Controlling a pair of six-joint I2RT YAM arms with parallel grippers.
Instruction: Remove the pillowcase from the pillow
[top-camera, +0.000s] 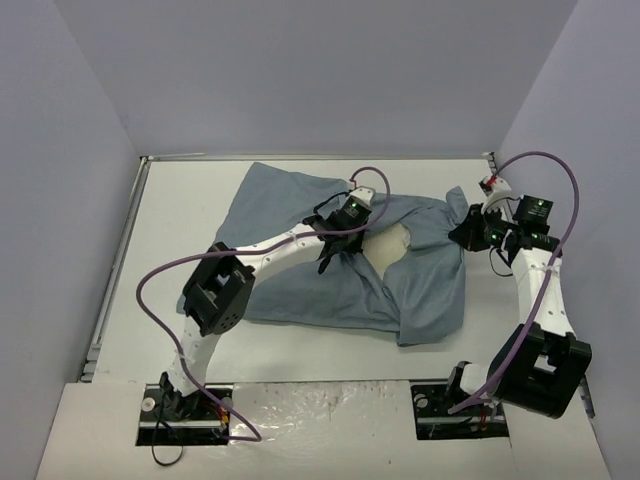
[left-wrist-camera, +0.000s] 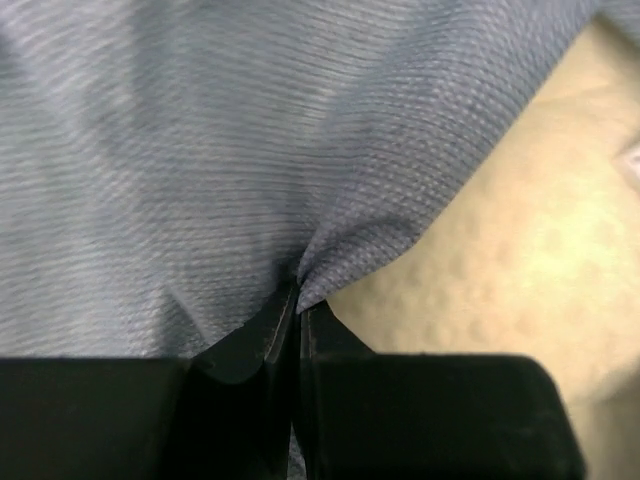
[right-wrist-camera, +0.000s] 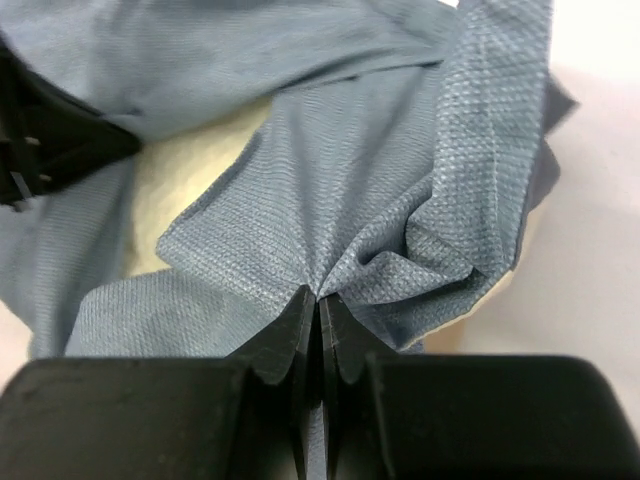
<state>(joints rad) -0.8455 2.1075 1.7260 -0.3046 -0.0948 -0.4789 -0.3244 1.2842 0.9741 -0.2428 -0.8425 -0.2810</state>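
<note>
Pillowcase (top-camera: 330, 290) lies on counter (top-camera: 180, 220), pillow (top-camera: 392, 245) showing at its opening. Left fingers (left-wrist-camera: 250, 345) and right fingers (right-wrist-camera: 280, 345) each pinch cloth. Risk: thin pinches may slip, or pillow drags along with cloth.

White tbl (top-camera: 180, 200), lilac walls (top-camera: 320, 70) 3 sides.

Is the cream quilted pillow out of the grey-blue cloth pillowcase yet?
Mostly inside: only a small cream patch of the pillow shows at the opening of the pillowcase.
</note>
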